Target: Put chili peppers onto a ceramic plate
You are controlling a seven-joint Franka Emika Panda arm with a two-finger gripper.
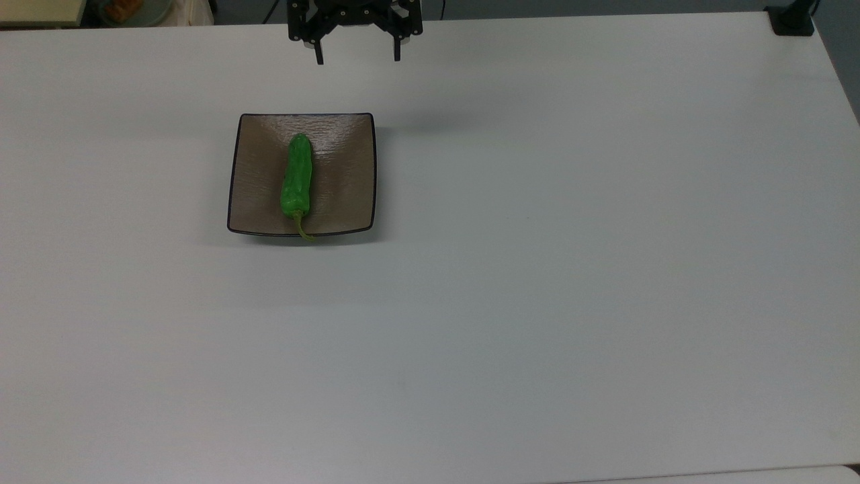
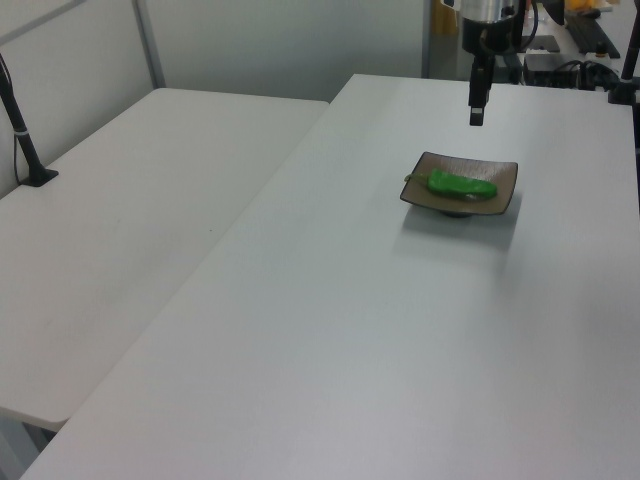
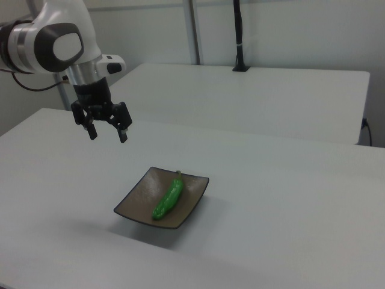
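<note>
The green chili pepper (image 1: 297,176) lies lengthwise on the square brown ceramic plate (image 1: 342,181), its thin stem reaching the plate's near rim in the top view. The pepper (image 2: 461,184) and the plate (image 2: 500,175) also show in the left view, and the pepper (image 3: 168,198) rests on the plate (image 3: 135,201) in the right view. My gripper (image 1: 357,59) hangs open and empty above the table, beyond the plate's far edge in the top view. In the right view the gripper (image 3: 107,134) is up and to the left of the plate, well apart from it.
The white table (image 1: 537,269) stretches wide to the top view's right of the plate. A second white table (image 2: 130,200) stands alongside at the left view's left. A black post base (image 1: 793,20) sits at the top view's far right corner.
</note>
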